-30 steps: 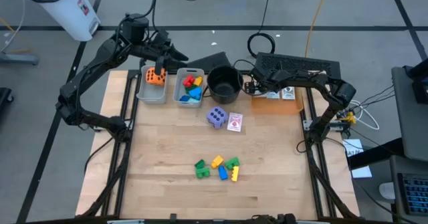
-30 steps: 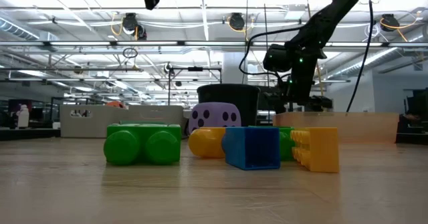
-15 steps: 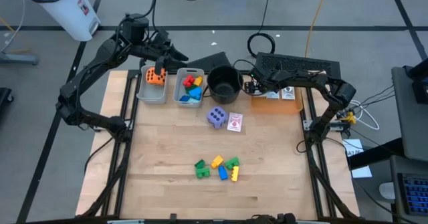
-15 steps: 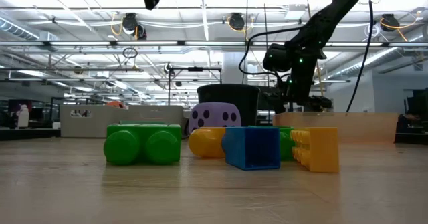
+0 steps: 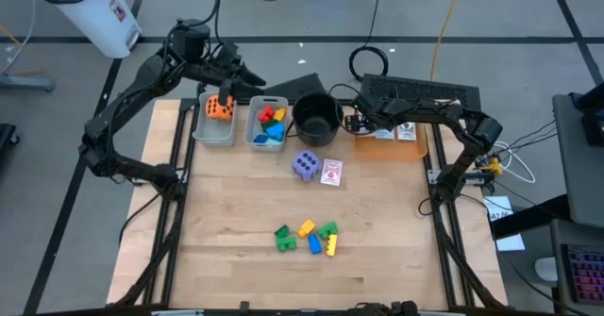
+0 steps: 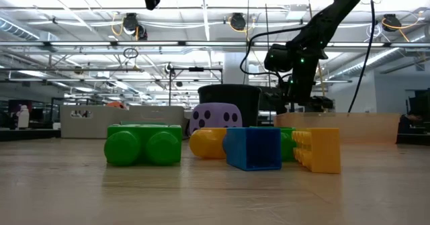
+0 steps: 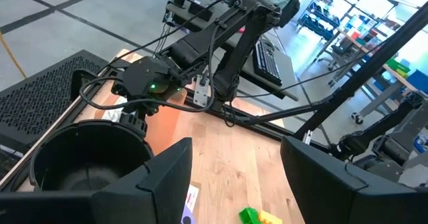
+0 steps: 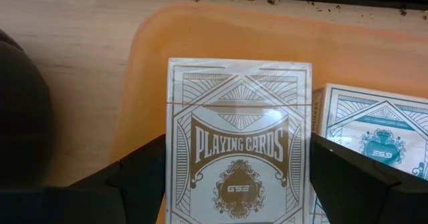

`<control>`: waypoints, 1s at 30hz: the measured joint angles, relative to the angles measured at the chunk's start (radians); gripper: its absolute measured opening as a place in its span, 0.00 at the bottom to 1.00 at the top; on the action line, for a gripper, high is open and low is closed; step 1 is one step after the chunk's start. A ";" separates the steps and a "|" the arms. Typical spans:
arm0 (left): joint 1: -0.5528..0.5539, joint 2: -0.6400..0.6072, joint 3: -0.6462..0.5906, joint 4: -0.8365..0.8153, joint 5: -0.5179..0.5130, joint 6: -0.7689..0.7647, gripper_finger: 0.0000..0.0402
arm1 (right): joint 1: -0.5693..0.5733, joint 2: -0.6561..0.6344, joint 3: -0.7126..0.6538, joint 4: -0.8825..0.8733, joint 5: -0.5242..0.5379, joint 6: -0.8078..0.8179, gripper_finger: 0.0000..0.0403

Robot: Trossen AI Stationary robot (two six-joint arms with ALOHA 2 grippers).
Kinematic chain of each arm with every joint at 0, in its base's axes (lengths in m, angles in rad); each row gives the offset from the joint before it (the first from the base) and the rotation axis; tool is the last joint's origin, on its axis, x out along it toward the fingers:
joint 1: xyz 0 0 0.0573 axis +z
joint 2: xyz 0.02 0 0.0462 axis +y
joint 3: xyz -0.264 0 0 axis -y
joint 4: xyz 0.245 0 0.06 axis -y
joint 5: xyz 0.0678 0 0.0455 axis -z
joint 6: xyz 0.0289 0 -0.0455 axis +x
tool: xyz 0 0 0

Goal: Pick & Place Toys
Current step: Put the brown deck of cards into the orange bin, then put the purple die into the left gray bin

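Note:
A white pack of playing cards [image 8: 237, 117] lies flat on an orange tray [image 8: 154, 57] at the table's far right, beside a second pack [image 8: 374, 137]. My right gripper [image 8: 237, 177] points steeply down over the first pack, one finger along each long side; in the high view it is beside the black pot [image 5: 361, 120]. My left gripper [image 7: 235, 150] hangs open and empty, high above the far bins [image 5: 250, 78]. A purple die [image 5: 304, 164] and a third pack [image 5: 331, 172] lie mid-table. Green, yellow and blue blocks [image 5: 307, 237] lie nearer the front. My right gripper has its fingers [image 8: 144, 177] right against the pack's two long sides [image 8: 175, 157], coming from above and slanting. I cannot tell whether they touch it. The pack lies flat on the tray.
A grey bin [image 5: 215, 120] holds an orange die [image 5: 220, 108]. A second bin [image 5: 268, 125] holds several coloured blocks. The black pot [image 5: 316, 118] stands between the bins and the tray. Bare wood lies along the table's front and sides.

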 joint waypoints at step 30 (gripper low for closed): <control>-0.004 0.000 0.000 0.000 0.000 -0.016 0.58 | -0.001 -0.143 0.001 -0.012 -0.026 -0.035 0.93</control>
